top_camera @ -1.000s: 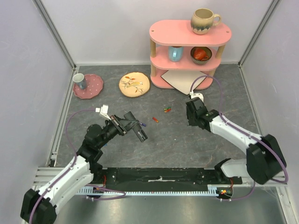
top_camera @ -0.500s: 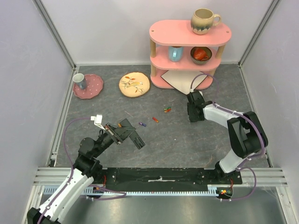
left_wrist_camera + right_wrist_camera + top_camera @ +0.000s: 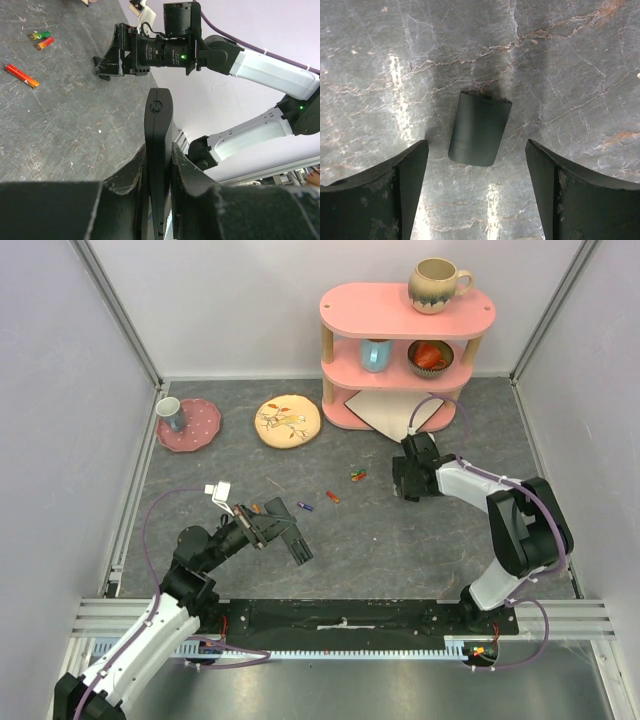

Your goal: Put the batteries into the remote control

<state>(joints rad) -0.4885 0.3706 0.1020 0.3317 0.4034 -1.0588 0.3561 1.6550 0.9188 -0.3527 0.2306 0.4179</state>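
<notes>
Gripping the remote control edge-on, the left gripper has its two fingers closed hard against the remote's broad faces and holds it up off the grey table, out toward the middle of the workspace. From the wrist view only the narrow side shows, but from above the battery bay can be seen facing up.

The right gripper points down at the table at a tilt with its fingers spread wide and nothing between them. A small dark cover lies flat on the surface directly beneath, touching neither finger.

The batteries lie loose on the table between the two arms. A pair sits nearest the right arm, an orange-red cell lies a little further on, and a purple cell is close to the held remote.

With the cover apparently off, the step in hand looks like fetching the first cell. The right arm would do well to rise clear of the cover, then come down on a single cell with its fingers across the cell's width, since a round cell will roll from a glancing touch. In the pair, one cell touches or nearly touches the other, so a lone cell is the safer first pick. Meanwhile the left arm should keep the bay upward and hold steady.
</notes>
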